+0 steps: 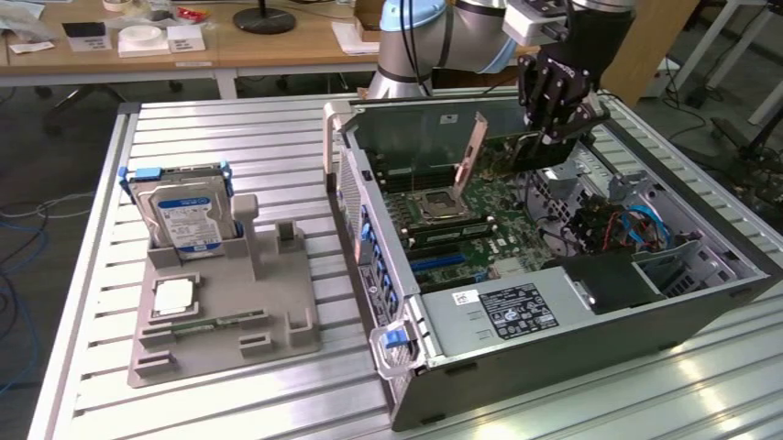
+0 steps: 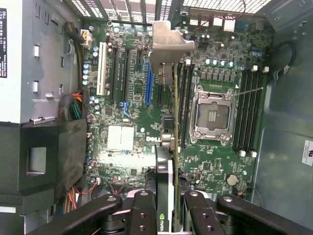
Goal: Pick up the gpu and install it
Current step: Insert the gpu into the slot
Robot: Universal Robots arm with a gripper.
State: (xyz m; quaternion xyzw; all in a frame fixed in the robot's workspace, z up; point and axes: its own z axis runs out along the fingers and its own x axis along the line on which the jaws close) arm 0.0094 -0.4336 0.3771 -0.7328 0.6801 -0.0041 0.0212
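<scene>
gripper (image 2: 168, 198): one, clamped on one gpu (image 2: 165, 164) | over one motherboard (image 2: 127, 112) | one hard drive (image 1: 183, 215) well apart

Wood desk (image 1: 281, 50) behind, prob. lab

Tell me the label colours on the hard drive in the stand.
Blue and white; the label shows best in the exterior view.

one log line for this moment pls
claw: shut on gpu | gpu: upright, over motherboard | place: inside open case
</scene>
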